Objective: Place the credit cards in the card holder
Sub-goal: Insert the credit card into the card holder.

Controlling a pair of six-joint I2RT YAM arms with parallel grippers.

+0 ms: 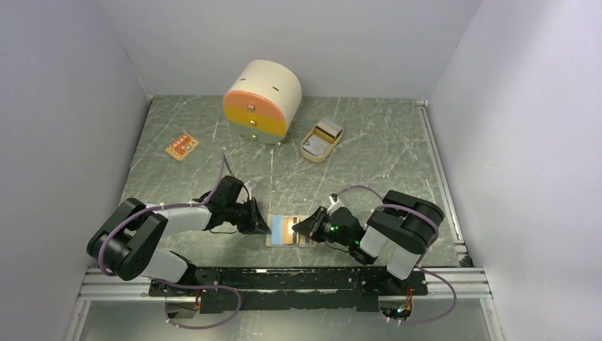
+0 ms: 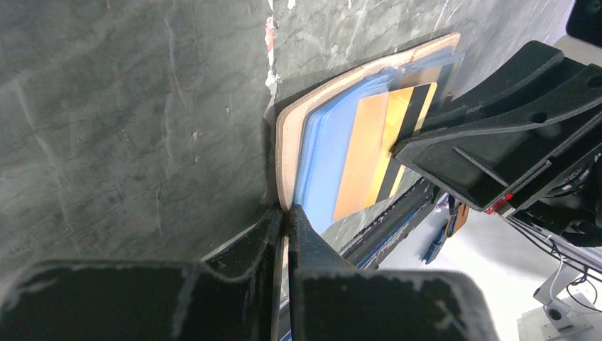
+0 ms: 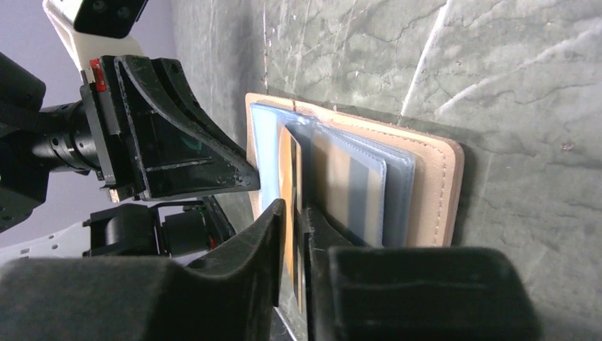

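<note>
Tan leather-like folding card holder (image 1: 282, 238) lies open and flat at the near middle of the green marbled table (image 1: 376, 163), between the two grippers. Its clear blue sleeves (image 2: 323, 163) face up.

Left gripper (image 1: 261, 222) sits on the holder's left side. In the left wrist view its fingers are pinched together on the tan rim of the card holder (image 2: 287, 142), gripper tip (image 2: 286, 213) right at the edge.

Right gripper (image 1: 307, 229) is on the holder's right side. In the right wrist view it (image 3: 292, 213) is opening around a thin yellow-orange plastic card (image 3: 286, 163). The card stands edge-on among the sleeves over the card holder (image 3: 436, 185). In the left wrist view the orange card (image 2: 358, 160) lies partly under a blue sleeve; how deep it sits, cannot tell.

Round cream drawer box with orange and yellow fronts (image 1: 263, 99) stands far, centre. Beige oval tray (image 1: 305, 142) is just right of it, things inside too small to name. Small flat orange-tan piece (image 1: 182, 145) lies far left.
</note>
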